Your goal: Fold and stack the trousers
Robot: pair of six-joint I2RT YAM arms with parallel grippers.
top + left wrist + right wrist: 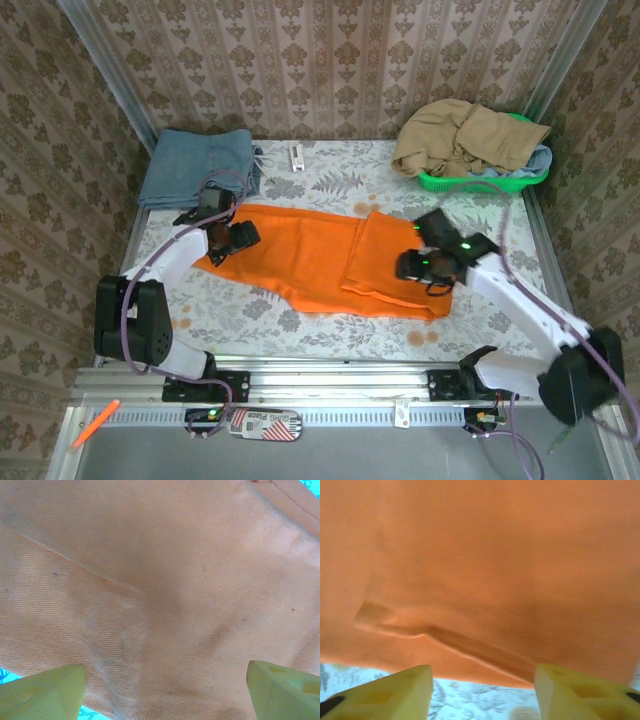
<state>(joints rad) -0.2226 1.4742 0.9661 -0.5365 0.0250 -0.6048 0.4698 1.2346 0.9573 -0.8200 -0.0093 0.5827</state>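
Top external shows left hand [233, 240] and right hand [408, 266], both spread apart, over the trousers [305, 262].

The surface [250, 310] has a leaf-patterned cover. Orange trousers [310, 260] lie flat across its middle, the right end folded over. A blue-grey garment [195, 165] sits at the far left corner, a green basket [470, 185] at the far right corner, and a small white item [296, 157] lies by the far edge between them.
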